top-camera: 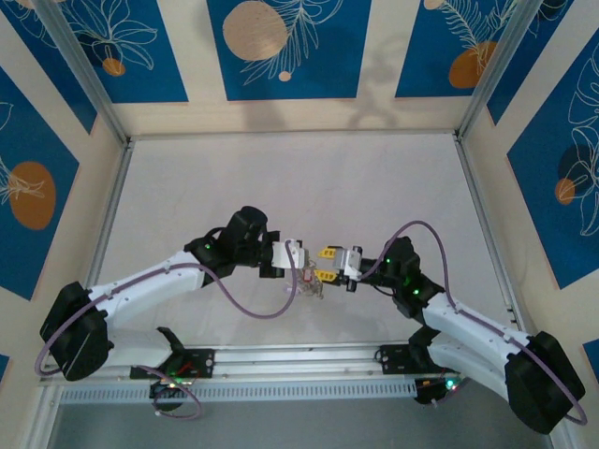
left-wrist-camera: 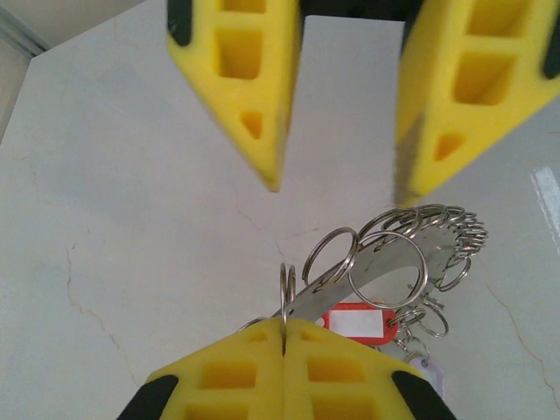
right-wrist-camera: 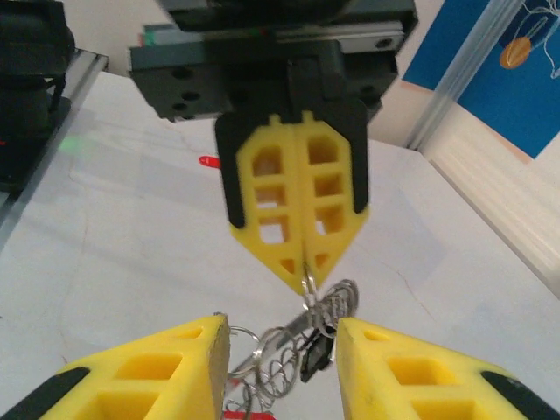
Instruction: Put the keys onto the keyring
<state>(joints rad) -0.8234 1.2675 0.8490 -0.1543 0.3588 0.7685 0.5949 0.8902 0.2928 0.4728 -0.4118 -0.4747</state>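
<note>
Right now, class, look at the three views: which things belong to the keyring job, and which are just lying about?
Belong to the job: keyring, pinched by the shut left gripper; red key tag hanging with it; open right gripper facing it.
Just about: purple cable; blue leaf-print wall panels; metal frame rail.

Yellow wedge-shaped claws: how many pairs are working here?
2. The left gripper at the bottom of its wrist view, shut on the grey metal keyring; the right gripper facing it above, jaws apart.

Yellow left hand (right-wrist-camera: 305,282) and right hand (left-wrist-camera: 339,188), silvery keyring (left-wrist-camera: 411,241), red-and-white tag (left-wrist-camera: 354,322), blue wall panels (top-camera: 323,65)
</note>
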